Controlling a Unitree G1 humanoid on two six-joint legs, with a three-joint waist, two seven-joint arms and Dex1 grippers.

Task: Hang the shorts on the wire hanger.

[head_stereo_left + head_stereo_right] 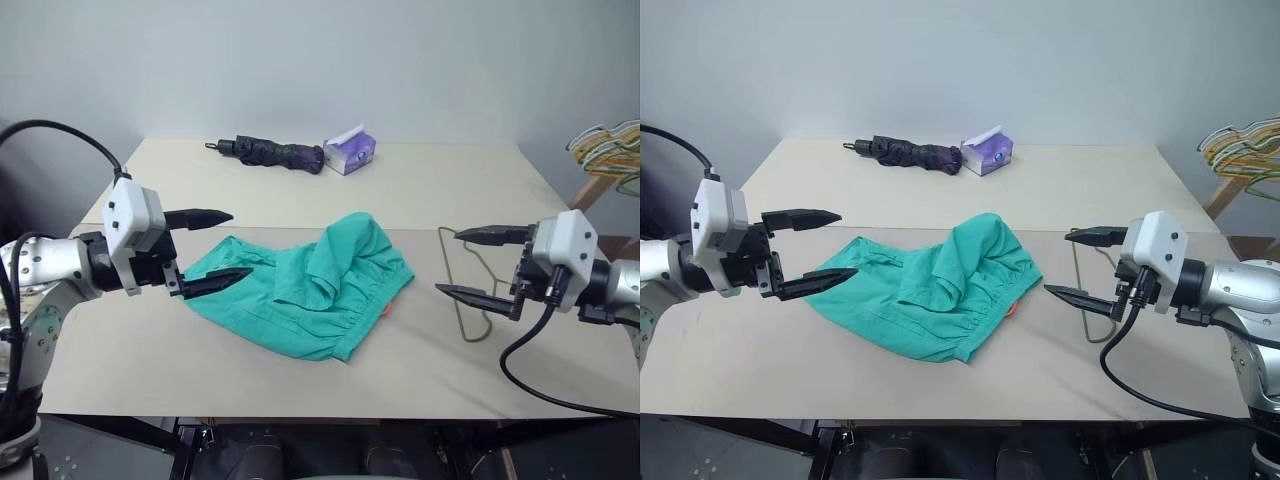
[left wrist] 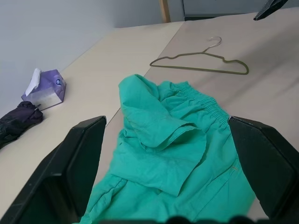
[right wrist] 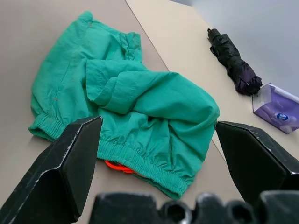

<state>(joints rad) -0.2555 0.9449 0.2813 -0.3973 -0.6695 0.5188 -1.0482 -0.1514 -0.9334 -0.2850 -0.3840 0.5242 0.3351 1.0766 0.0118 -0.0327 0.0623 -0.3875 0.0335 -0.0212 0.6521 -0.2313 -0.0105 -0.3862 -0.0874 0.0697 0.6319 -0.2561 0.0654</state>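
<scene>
The teal-green shorts [image 1: 305,285] lie crumpled in the middle of the beige table, an orange tag [image 3: 117,166] peeking out under the gathered waistband. To their right the thin olive wire hanger [image 1: 470,280] lies flat on the table, partly behind my right gripper. My left gripper [image 1: 216,250] hovers open just left of the shorts, its lower finger over their left edge, holding nothing. On the other side, my right gripper [image 1: 470,263] hangs open above the hanger, also holding nothing.
A folded dark umbrella [image 1: 268,153] and a purple tissue box [image 1: 349,152] sit at the table's far edge. A bunch of yellow, white and green hangers [image 1: 607,150] hangs off a wooden stand past the table's right side.
</scene>
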